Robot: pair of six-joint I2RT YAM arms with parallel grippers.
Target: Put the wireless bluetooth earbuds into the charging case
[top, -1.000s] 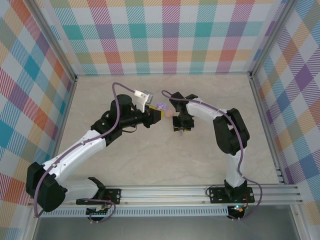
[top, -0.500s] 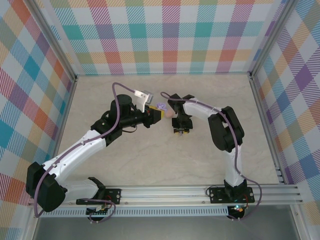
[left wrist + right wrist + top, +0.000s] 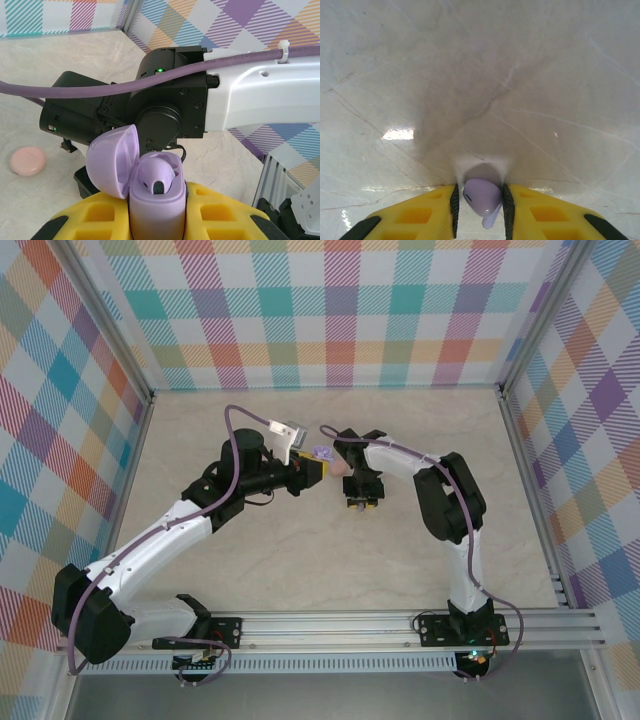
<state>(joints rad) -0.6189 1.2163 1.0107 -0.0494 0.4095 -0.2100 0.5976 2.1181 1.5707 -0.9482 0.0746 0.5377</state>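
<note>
Grippers of both arms sit close together near the centre of the marble-patterned counter point(image 3: 300, 570).

**Left arm.** The left gripper point(image 3: 318, 468) is closed on the charging case point(image 3: 321, 452). In the left wrist view the left gripper point(image 3: 157, 217) clamps the lower body of the lilac charging case point(image 3: 157, 200) between its yellow fingers point(image 3: 220, 215). The case stands upright with its mouth facing the camera. Its lid point(image 3: 114, 160) is hinged open to the left, and an earbud with a dark patch sits inside the case.

**Right arm.** The right gripper point(image 3: 362, 502) points down at the counter, just beside the left gripper. In the right wrist view the right gripper point(image 3: 480, 200) has its part-open yellow fingers around the lilac earbud point(image 3: 481, 195). The bulb of the earbud sits between the fingers and its stem slants down and to the right. The earbud lies on the counter point(image 3: 480, 75).

**Other items.** A pink disc point(image 3: 340, 468) lies flat on the counter between the two grippers. It also appears at the left edge of the left wrist view point(image 3: 28, 160).

**Markings.** The black wrist housing of the right arm point(image 3: 150, 100) carries a lit green status light point(image 3: 160, 70) and a purple cable point(image 3: 100, 90). A small white mark point(image 3: 51, 127) on the housing is too small to read.
</note>
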